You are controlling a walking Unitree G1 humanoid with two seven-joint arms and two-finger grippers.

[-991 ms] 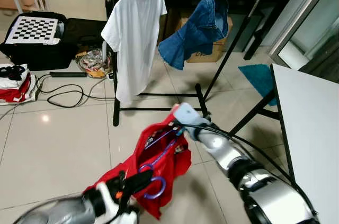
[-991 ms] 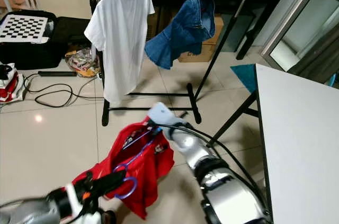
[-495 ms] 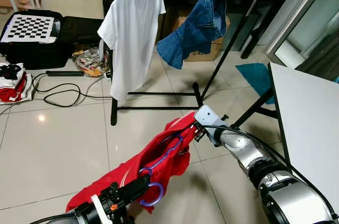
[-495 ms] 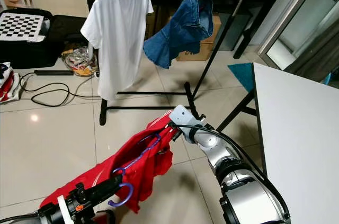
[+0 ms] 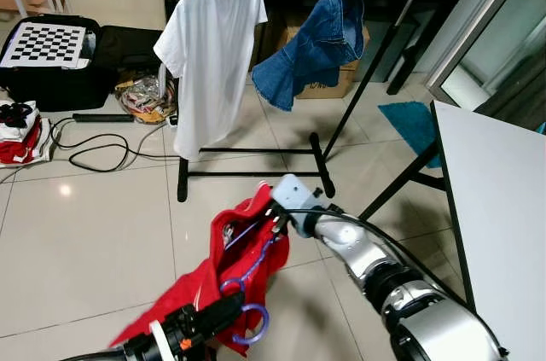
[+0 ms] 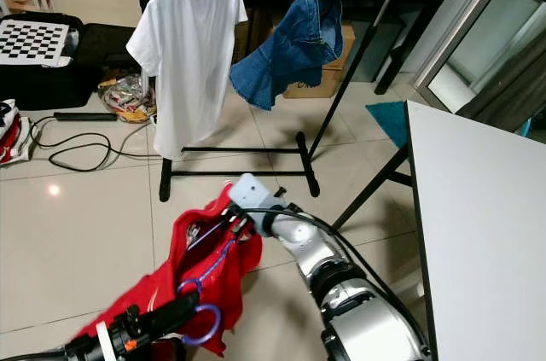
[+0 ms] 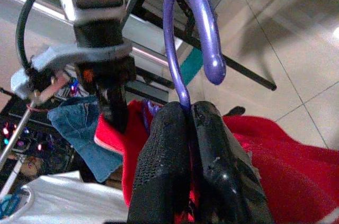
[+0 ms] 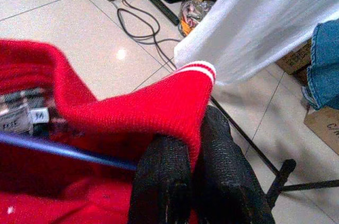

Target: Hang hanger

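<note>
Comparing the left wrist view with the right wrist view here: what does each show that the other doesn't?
Left wrist view alone: the purple hanger hook rising from the shut left gripper. Right wrist view alone: the red garment's white-striped collar edge pinched in the right gripper, floor cables, the rack's foot. Both share: the red garment, white shirt and denim piece.

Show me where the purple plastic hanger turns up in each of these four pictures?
Left eye view: purple plastic hanger, hook low at centre, inside the red knit shirt.
Right eye view: hook low and left of centre.
Left wrist view: hook curving up from the left end effector, which grips its stem.
Right wrist view: its bar, a blue line under the shirt's collar.
Shared landmark: the white T-shirt hanging on the rack.
</note>
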